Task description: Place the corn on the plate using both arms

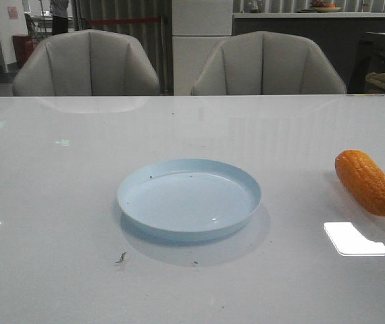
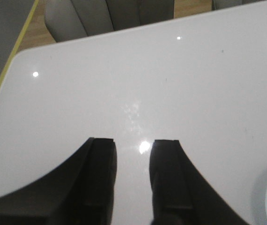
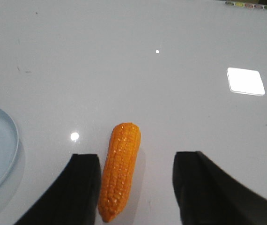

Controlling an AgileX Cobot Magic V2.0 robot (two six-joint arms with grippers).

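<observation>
Pale blue plate (image 1: pixel 189 199) empty, mid-table; orange corn cob (image 1: pixel 366 182) well right — right gripper (image 3: pixel 136 185) wide above it; left gripper (image 2: pixel 132 176) narrowly parted, holding nothing.

A glossy white surface (image 1: pixel 57 202) fills the foreground, catching bright ceiling-light reflections (image 1: pixel 354 239). Behind its far edge stand two grey padded chairs with curved backs (image 1: pixel 86 64) (image 1: pixel 268 65), side by side. Beyond them the room is dim: a pale cabinet panel (image 1: pixel 201 40), a dark counter with a light top (image 1: pixel 314 15), and a red bin (image 1: pixel 22 48) at far left.
</observation>
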